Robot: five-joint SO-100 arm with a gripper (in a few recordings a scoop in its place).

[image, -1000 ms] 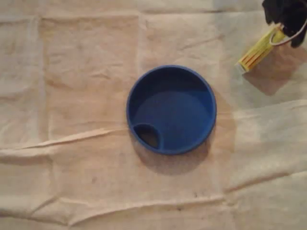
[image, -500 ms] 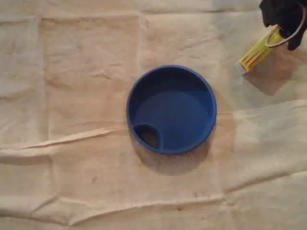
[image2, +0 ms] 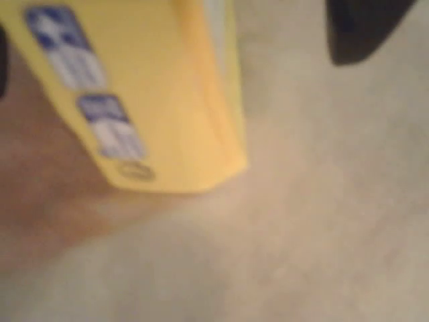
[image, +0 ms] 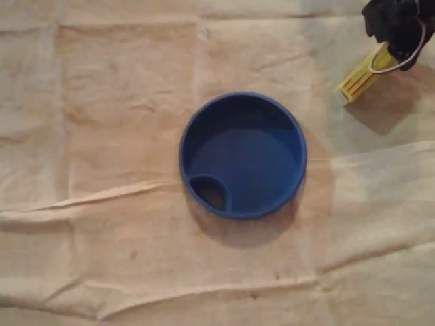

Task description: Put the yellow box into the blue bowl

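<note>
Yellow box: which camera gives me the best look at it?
The overhead view: the yellow box appears sharp at the upper right, apart from the blue bowl, its upper end under the gripper. The wrist view shows the box close but blurred, cut off at the top.
</note>
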